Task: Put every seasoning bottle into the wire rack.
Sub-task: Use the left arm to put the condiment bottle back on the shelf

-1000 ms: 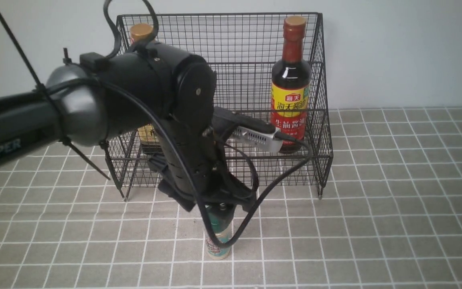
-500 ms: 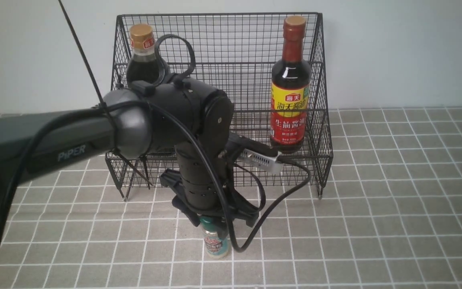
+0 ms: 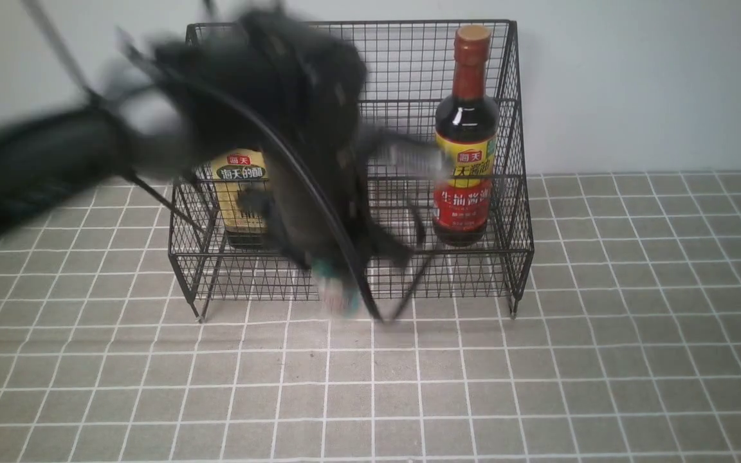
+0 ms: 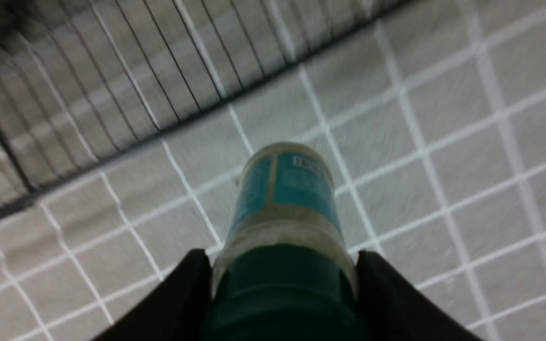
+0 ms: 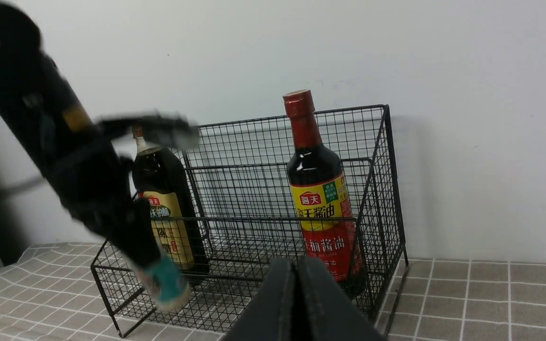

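Note:
My left gripper [image 3: 335, 273] is shut on the green cap of the small clear shaker [image 3: 339, 296], which hangs blurred above the tiles just before the wire rack [image 3: 409, 77]. In the left wrist view the black fingers [image 4: 187, 293] clamp the shaker [image 4: 285, 189] on both sides. The gold-capped dark bottle [image 3: 242, 193] stands at the rack's left, partly hidden by the arm. At the rack's right stands the red-necked bottle [image 3: 467, 161]. My right gripper [image 5: 296, 267] is shut and empty, high in front of the rack [image 5: 254, 142], and out of the front view.
The rack stands against a pale wall [image 3: 634, 83] on a grey tiled tabletop [image 3: 538, 386]. The left arm's cable [image 3: 409, 283] loops in front of the rack's lower front mesh.
The left gripper closed on the shaker and lifted it off the tiles, up and back toward the rack. The left arm is blurred with motion. The right gripper has stayed shut.

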